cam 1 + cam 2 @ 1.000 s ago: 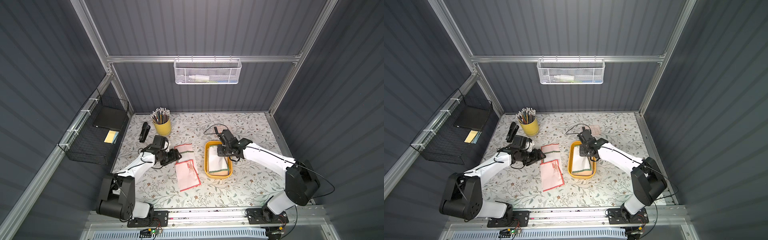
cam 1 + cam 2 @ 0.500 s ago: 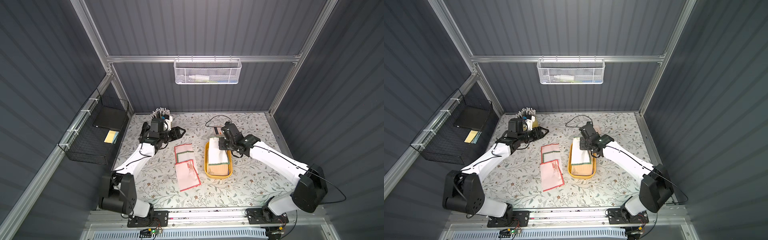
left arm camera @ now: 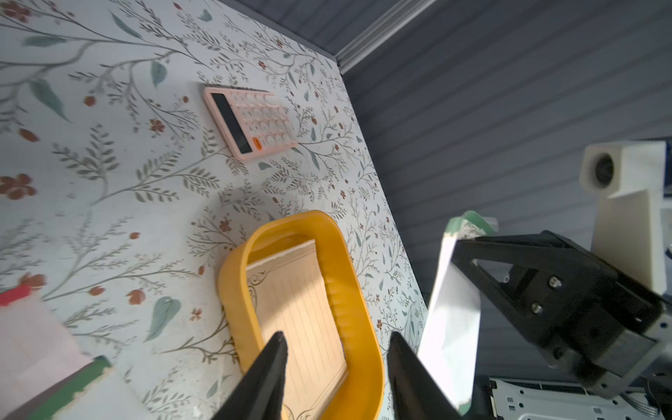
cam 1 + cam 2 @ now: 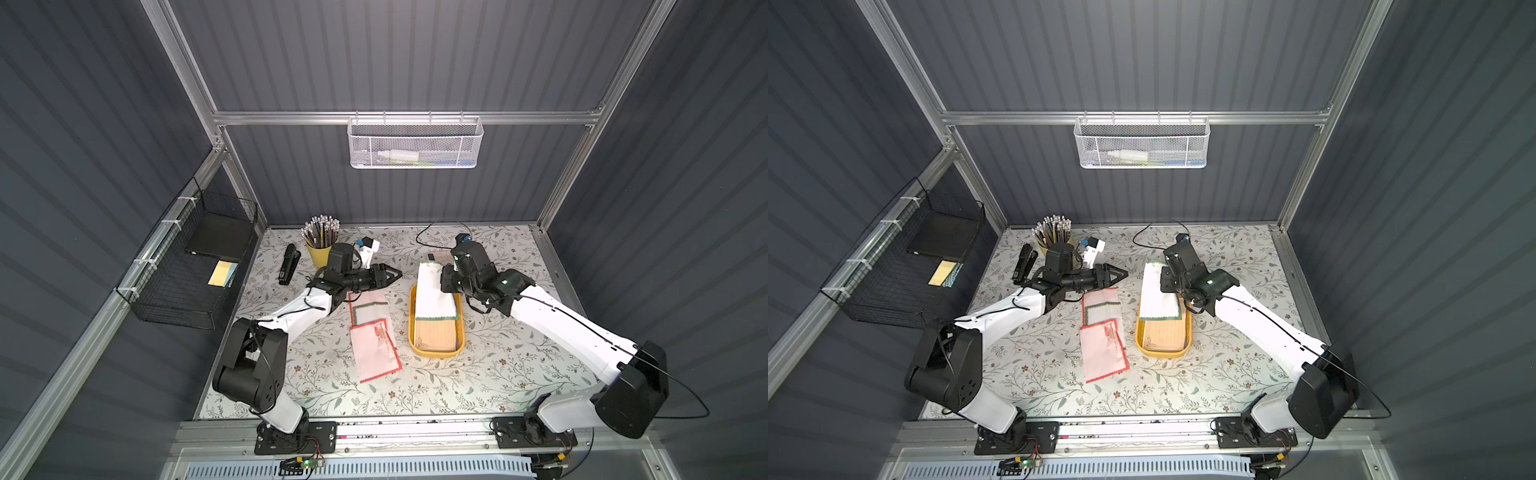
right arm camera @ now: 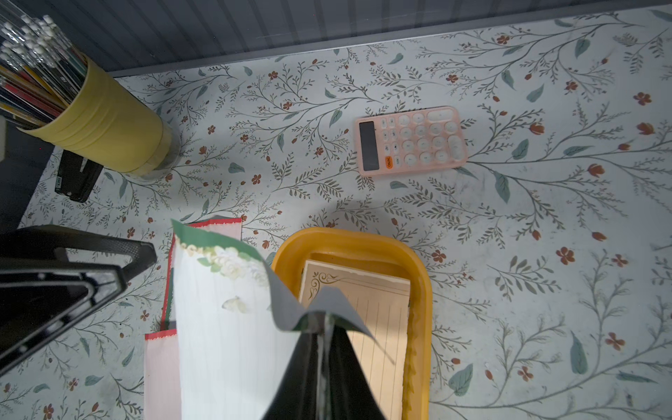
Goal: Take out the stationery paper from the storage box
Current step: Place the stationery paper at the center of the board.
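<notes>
The yellow storage box [image 4: 436, 352] sits mid-table with a tan lined sheet [image 4: 435, 337] lying in it. My right gripper [image 4: 446, 280] is shut on the edge of a white, green-bordered stationery paper [image 4: 434, 297], which hangs curled above the box's far end [image 5: 225, 327]. My left gripper [image 4: 395, 274] hovers just left of that sheet, pointing at it, jaws apart and empty [image 3: 336, 349]. Left of the box, a green-bordered sheet [image 4: 368, 309] and a red-bordered sheet [image 4: 374, 351] lie flat on the table.
A pink calculator [image 5: 411, 140] lies behind the box. The yellow pencil cup [image 4: 320, 253] and a black stapler [image 4: 289, 264] stand at the back left. A black wire basket [image 4: 187, 266] hangs on the left wall, a white mesh one [image 4: 415, 143] on the back wall.
My right gripper rose out of the box, lifting the green-bordered sheet. My left arm left the sheets on the table, rose and swung right toward the held sheet, its jaws narrowing.
</notes>
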Action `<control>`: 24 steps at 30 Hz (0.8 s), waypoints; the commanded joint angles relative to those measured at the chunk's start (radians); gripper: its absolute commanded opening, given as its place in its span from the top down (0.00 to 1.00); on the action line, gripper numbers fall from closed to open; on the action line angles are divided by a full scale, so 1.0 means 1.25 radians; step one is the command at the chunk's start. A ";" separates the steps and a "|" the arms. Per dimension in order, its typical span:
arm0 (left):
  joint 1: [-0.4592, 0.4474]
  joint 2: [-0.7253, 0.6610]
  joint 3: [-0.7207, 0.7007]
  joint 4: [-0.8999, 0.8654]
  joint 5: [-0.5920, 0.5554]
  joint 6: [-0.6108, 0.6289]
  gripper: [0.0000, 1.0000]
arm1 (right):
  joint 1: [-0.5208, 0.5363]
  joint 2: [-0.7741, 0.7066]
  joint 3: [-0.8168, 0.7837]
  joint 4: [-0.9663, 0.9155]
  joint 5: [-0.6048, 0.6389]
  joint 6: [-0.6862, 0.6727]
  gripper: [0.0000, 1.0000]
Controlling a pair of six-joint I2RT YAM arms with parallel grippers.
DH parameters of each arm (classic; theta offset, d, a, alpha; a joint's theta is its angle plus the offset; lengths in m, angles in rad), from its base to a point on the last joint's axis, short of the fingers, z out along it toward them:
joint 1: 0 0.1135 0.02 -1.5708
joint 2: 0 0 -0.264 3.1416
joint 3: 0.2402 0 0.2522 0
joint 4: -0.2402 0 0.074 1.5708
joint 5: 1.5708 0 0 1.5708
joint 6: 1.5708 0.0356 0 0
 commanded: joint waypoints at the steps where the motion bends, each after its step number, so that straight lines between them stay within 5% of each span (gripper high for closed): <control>1: -0.015 0.022 0.027 0.048 0.017 -0.021 0.57 | 0.001 0.009 0.027 0.000 0.007 -0.017 0.87; 24: -0.089 0.068 0.083 0.035 0.051 -0.001 0.59 | 0.002 0.051 0.040 0.006 -0.006 -0.027 0.87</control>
